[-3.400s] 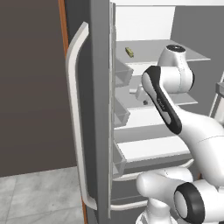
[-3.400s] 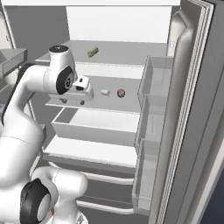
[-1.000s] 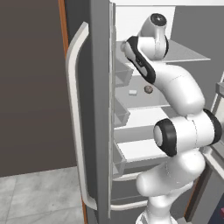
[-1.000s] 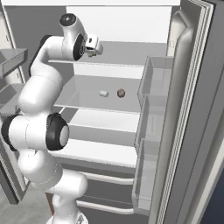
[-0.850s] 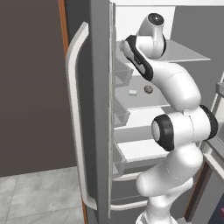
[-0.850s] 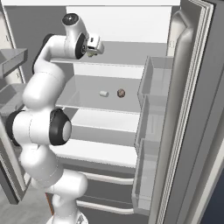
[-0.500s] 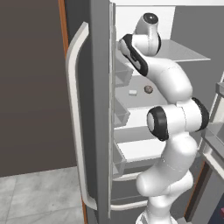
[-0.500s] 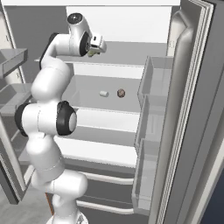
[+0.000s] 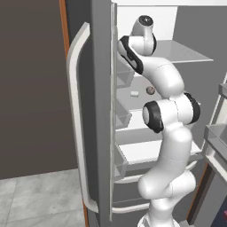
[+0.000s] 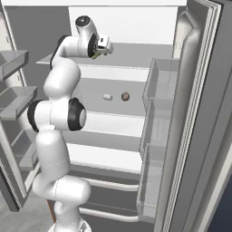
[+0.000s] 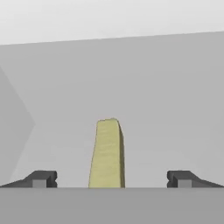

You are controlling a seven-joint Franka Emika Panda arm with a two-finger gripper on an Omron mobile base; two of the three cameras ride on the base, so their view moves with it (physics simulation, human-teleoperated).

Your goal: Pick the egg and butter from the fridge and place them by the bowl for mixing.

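Observation:
The fridge point(image 9: 101, 133) stands open, its white shelves in both base views. My gripper point(image 10: 105, 47) reaches in over the upper shelf. In the hand view the butter point(image 11: 107, 153), an olive-yellow stick, lies on that shelf pointing away from me, between the open gripper point(image 11: 111, 179) tips and touching neither fingertip point(image 11: 43, 178). The egg point(image 10: 125, 96), a small brownish oval, rests on the middle shelf below the hand; the left base view shows the egg point(image 9: 150, 90) beside my arm. The bowl is out of view.
A small white item point(image 10: 107, 97) lies just left of the egg. Door bins point(image 10: 158, 113) line the open right door, more bins point(image 10: 13, 59) the left door. A long pale handle point(image 9: 77, 111) runs down the left door. Drawers point(image 10: 108, 181) sit below the shelves.
The hand has pushed further in along the upper shelf toward the butter, and the elbow has swung up closer to the fridge. The jaws stayed open.

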